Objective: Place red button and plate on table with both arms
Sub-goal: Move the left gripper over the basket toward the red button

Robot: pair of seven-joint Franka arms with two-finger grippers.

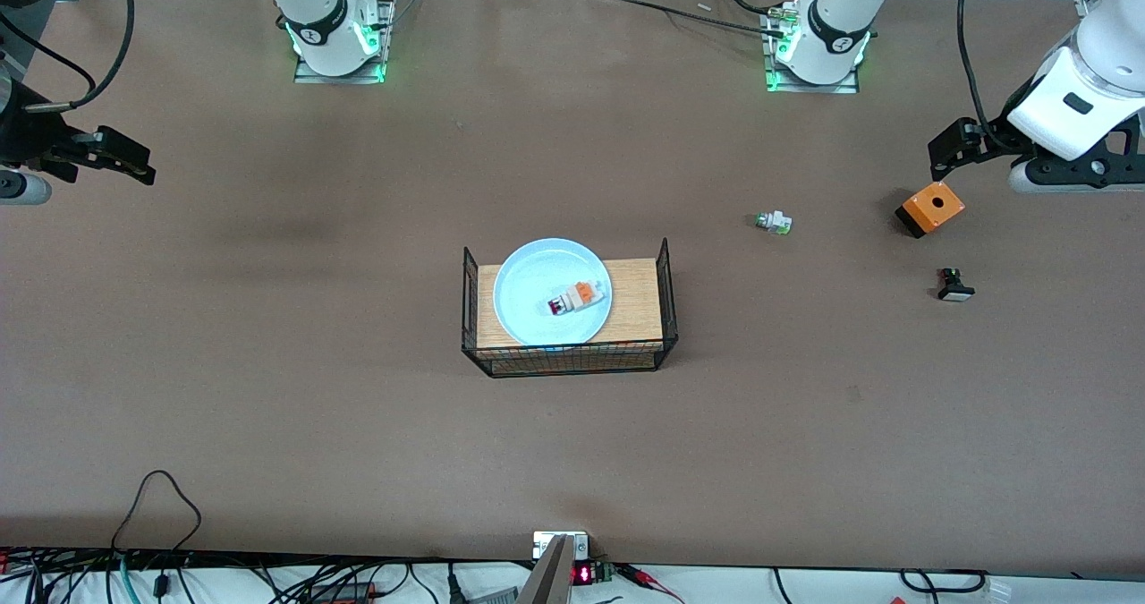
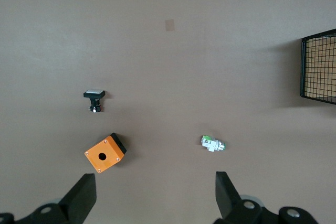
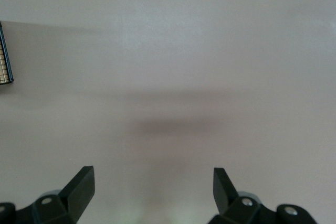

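Observation:
The pale blue plate (image 1: pixel 537 275) lies on the wooden board inside a black wire basket (image 1: pixel 666 300) at the middle of the brown table (image 1: pixel 268 362). The red button (image 1: pixel 575 298), with white body, orange block and dark red tip, lies on its side on the plate. My left gripper (image 1: pixel 950 149) is open and empty, up in the air at the left arm's end of the table, over bare table beside an orange box; it also shows in the left wrist view (image 2: pixel 156 195). My right gripper (image 1: pixel 121 158) is open and empty, over bare table at the right arm's end, and shows in the right wrist view (image 3: pixel 154 190).
An orange box with a hole (image 1: pixel 931 208) (image 2: pixel 105 153), a white-and-green-tipped part (image 1: pixel 774 222) (image 2: pixel 212 143) and a black-and-white part (image 1: pixel 954 286) (image 2: pixel 94 99) lie on the table toward the left arm's end. The basket's edge shows in both wrist views (image 2: pixel 319 66) (image 3: pixel 5 56).

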